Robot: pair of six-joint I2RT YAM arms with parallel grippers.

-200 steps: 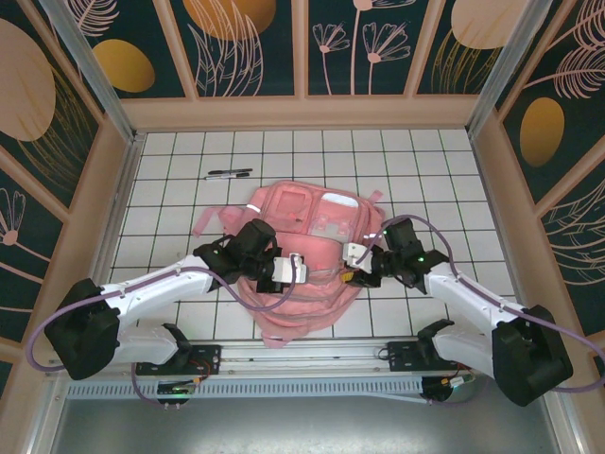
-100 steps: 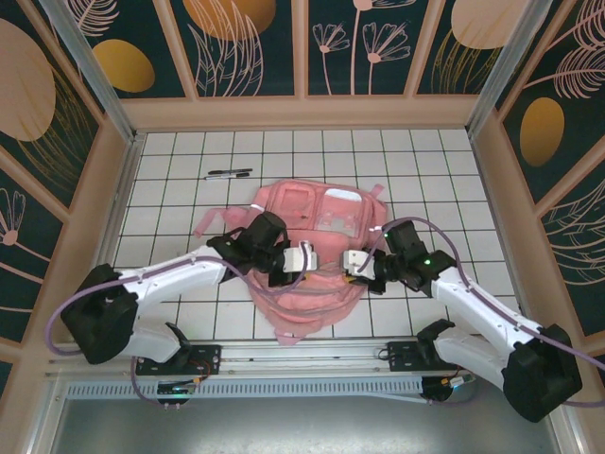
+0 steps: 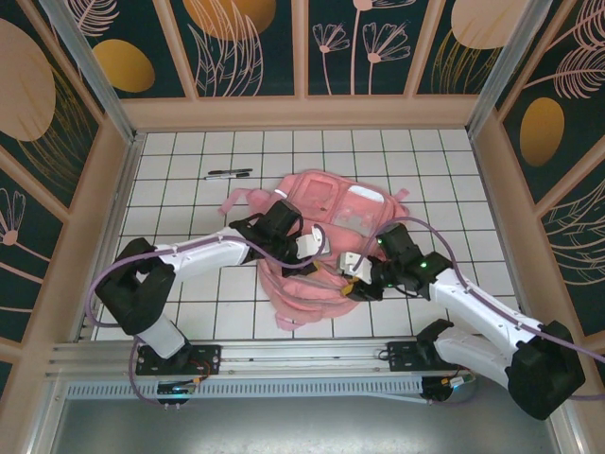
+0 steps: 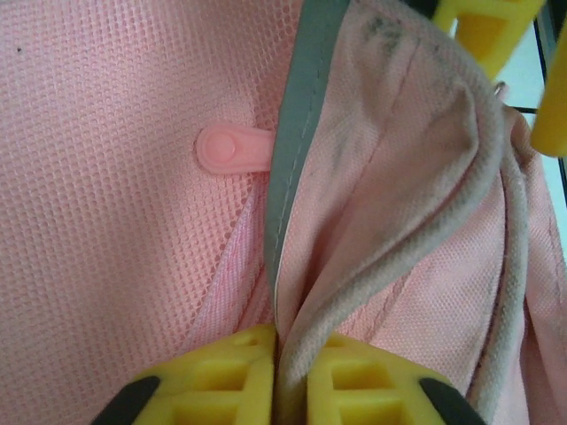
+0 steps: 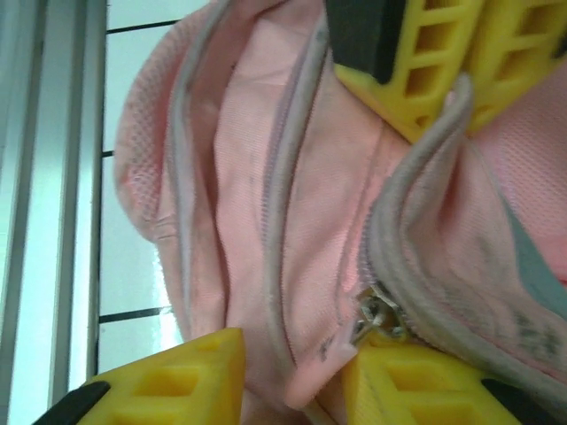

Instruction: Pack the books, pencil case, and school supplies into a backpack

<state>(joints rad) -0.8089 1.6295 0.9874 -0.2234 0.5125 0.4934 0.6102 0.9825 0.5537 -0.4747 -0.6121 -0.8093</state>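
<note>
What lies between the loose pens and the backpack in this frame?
Bare white tiled table, as the top external view shows. The pens lie apart from the backpack, on its far-left side.

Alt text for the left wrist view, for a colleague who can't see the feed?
The left gripper is shut on a fold of the pink backpack, pinching a corded seam beside a grey strip. A pink pull tab lies on the mesh, and the right gripper's yellow fingers show at top right.
</note>
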